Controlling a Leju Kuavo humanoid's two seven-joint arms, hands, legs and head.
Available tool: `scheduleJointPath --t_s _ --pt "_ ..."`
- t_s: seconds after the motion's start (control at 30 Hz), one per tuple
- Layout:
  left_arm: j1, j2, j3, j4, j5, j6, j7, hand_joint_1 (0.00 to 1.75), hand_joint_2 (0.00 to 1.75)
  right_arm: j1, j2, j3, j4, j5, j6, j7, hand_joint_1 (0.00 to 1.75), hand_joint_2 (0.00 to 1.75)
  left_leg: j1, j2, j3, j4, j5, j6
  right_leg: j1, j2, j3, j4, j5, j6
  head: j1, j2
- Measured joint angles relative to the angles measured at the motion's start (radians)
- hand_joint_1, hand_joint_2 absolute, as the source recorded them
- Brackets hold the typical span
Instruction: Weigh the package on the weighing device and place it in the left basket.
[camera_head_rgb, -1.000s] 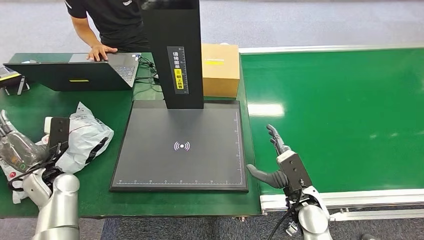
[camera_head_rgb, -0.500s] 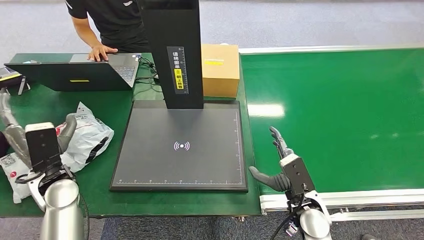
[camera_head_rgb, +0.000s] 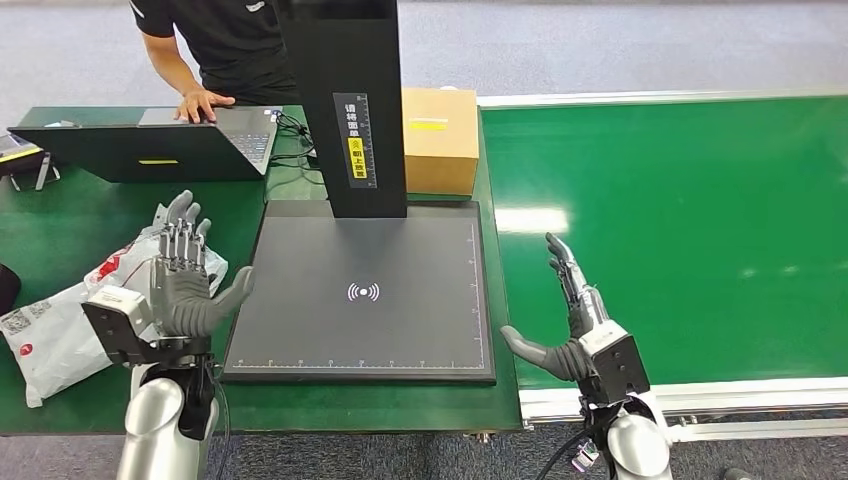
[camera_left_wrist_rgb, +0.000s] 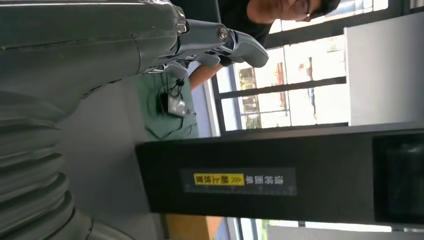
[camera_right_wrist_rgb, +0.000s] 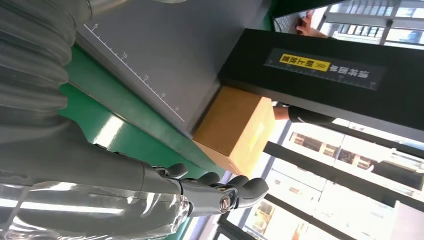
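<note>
I am standing at a green table (camera_head_rgb: 60, 225) with a green conveyor belt (camera_head_rgb: 690, 230) running off to the right of the weighing device (camera_head_rgb: 362, 290), whose dark flat platform with its tall black post is my landmark. Its platform is bare, so by my reading nothing is being weighed yet.

The package (camera_head_rgb: 130, 290), a crumpled white poly bag, is lying on the table just left of the weighing device, close to its front left corner. A cardboard box (camera_head_rgb: 440, 140) is sitting behind the device's right rear corner, and a person is resting a hand on a laptop (camera_head_rgb: 150, 140) behind and left of it.

My left hand (camera_head_rgb: 185, 285) is hovering upright over the package, beside the device's left edge, fingers spread and holding nothing. My right hand (camera_head_rgb: 570, 320) is raised just off the device's right front corner, equally spread and empty.

To do this well, I am judging that I should lower the left hand onto the bag's bulkiest part and close on enough slack film that it cannot slip, then set it near the platform's centre mark, clear of the post.
</note>
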Motion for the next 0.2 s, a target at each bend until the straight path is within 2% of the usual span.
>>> scheduleJointPath --t_s 0.2 --pt "0.017 -0.001 -0.014 0.033 0.010 -0.011 -0.009 0.00 1.75 0.009 0.000 0.003 -0.015 -0.001 0.003 -0.024 0.00 1.75 0.000 0.000 0.000 0.000 0.000 0.000 0.000 0.000 0.000 0.000 0.000 0.000 0.000 0.000"
